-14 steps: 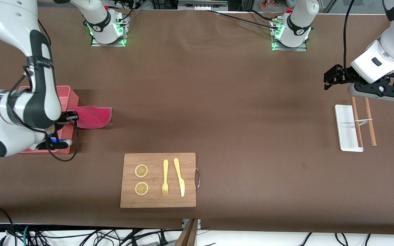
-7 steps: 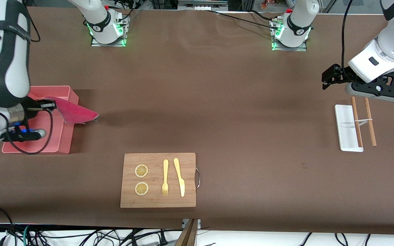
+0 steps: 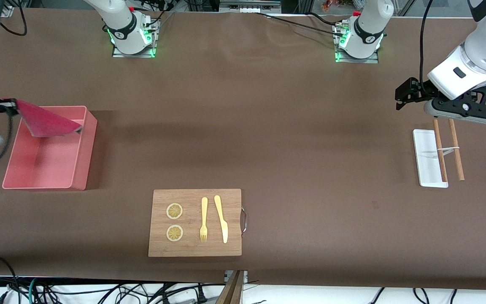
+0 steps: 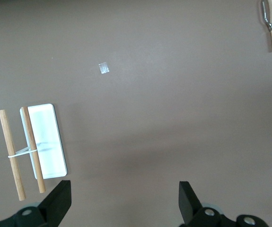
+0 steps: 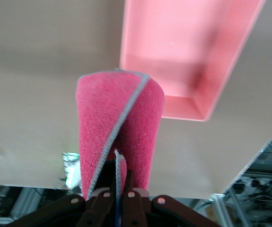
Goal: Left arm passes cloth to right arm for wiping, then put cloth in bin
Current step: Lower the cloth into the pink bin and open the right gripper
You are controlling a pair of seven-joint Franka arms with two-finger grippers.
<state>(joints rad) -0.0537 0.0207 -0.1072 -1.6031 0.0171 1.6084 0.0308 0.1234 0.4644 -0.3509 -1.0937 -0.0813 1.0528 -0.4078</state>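
The crimson-pink cloth [image 3: 44,122] with a grey edge hangs in the air over the salmon-pink bin [image 3: 49,169], at the right arm's end of the table. My right gripper [image 3: 10,105] is shut on one corner of it, up over the bin's end farthest from the front camera. In the right wrist view the cloth [image 5: 121,127] droops from the pinched fingers [image 5: 136,185] with the bin [image 5: 188,52] below. My left gripper [image 3: 401,99] waits open and empty over the table at the left arm's end; its fingers [image 4: 57,201] stand wide apart.
A wooden cutting board [image 3: 195,222] with two lemon slices, a fork and a knife lies near the table's front edge. A small white tray [image 3: 426,158] with two banded wooden sticks [image 3: 447,147] lies below the left gripper.
The right arm has lifted and carried the cloth off the table beside the bin to over the bin. The left arm has barely moved.
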